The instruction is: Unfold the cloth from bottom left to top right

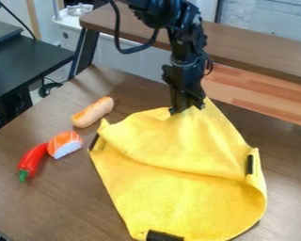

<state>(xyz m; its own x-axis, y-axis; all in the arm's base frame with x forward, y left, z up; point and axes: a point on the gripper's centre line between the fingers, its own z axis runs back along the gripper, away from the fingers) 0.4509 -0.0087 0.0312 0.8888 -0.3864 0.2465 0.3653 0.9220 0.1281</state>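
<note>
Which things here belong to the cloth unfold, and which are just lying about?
Job:
yellow cloth, black strips at its edges
black gripper, at the cloth's far end

Lying about:
red pepper
orange-and-white sushi piece
bread roll

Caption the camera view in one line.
Black gripper at the far edge of a partly folded yellow cloth, red pepper, sushi piece and bread roll beside it.

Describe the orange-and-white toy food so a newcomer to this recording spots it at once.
On the brown table, find the big yellow cloth, then look to its left in the view. The sushi-like piece is the middle of three toy foods, between the tan roll and the red pepper. Unlike either, it is short and blocky, with a striped orange top over a white side.
</note>
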